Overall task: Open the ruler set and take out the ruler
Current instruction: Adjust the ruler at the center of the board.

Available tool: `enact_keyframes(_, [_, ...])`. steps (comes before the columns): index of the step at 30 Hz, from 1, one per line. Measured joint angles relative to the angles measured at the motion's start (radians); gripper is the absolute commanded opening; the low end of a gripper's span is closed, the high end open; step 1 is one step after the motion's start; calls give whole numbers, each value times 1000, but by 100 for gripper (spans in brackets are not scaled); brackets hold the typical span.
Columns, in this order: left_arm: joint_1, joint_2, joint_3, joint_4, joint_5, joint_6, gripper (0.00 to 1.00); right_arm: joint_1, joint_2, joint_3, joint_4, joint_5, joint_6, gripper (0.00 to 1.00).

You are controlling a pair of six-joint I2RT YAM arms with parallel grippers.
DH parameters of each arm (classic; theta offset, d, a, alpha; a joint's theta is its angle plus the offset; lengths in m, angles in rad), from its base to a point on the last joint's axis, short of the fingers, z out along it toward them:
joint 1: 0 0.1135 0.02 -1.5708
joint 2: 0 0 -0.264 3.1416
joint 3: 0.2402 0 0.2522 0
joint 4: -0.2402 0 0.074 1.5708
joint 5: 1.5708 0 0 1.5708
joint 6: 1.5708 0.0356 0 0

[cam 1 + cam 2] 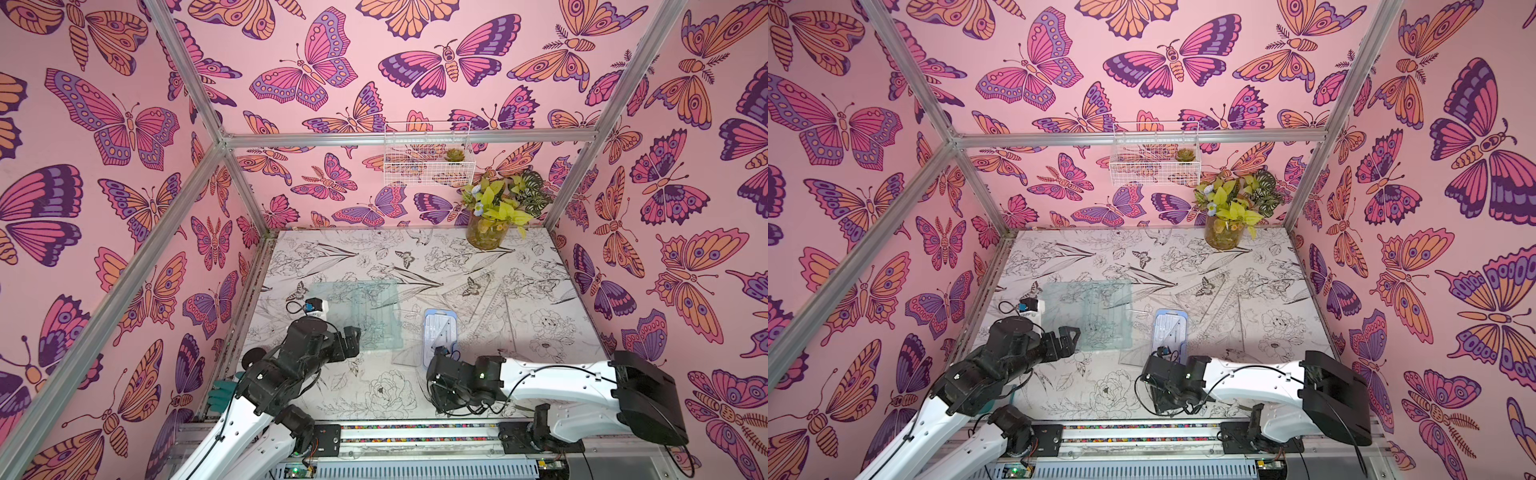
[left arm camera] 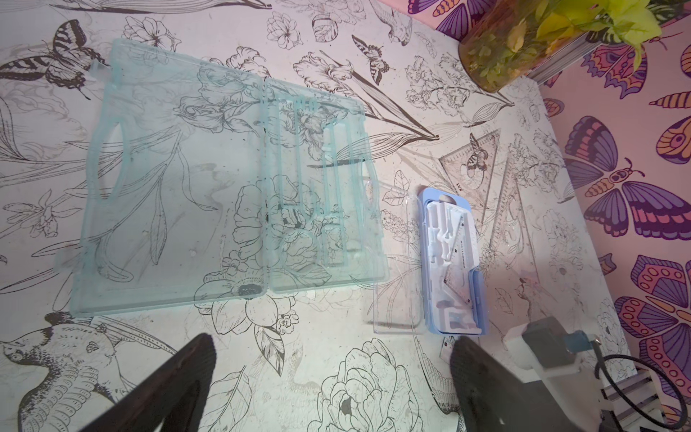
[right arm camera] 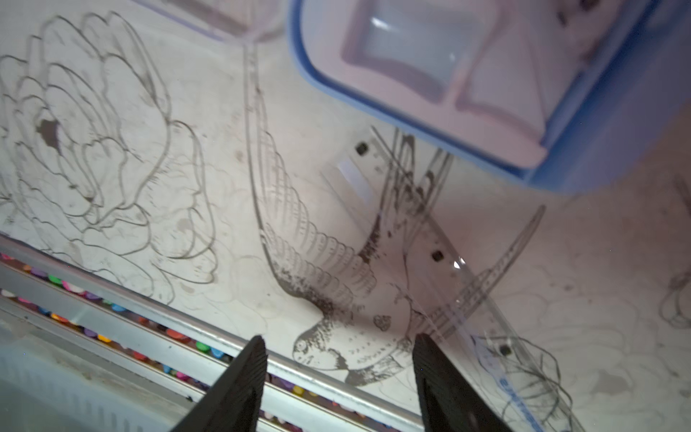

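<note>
The ruler set (image 1: 439, 332) is a blue case with a white insert, lying open in the middle of the table in both top views (image 1: 1169, 332). Its clear lid (image 2: 397, 262) lies flat beside it. A small set square still sits in the insert (image 2: 458, 243). A clear ruler (image 3: 437, 258) lies flat on the table just in front of the case, over a bird printed on the table cover. My right gripper (image 3: 340, 346) hangs open just above the ruler's near end, with nothing between its fingers. My left gripper (image 2: 332, 344) is wide open and empty over bare table, left of the case.
A large teal see-through case (image 1: 361, 311) lies open left of the set. Clear set squares (image 2: 478, 161) lie to its right. A plant jar (image 1: 486, 232) stands at the back right, under a wire basket (image 1: 428, 162). The front rail (image 3: 149, 310) runs close to my right gripper.
</note>
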Motion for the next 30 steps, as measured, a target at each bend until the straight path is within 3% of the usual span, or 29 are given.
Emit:
enact_keyframes(16, [3,44,5,10,0,-3,100,-11,-13,-60,69,-29,130,71])
enact_keyframes(30, [3,80,31,24,-1,-3,100,-329,-214,-181,-67,125,69,74])
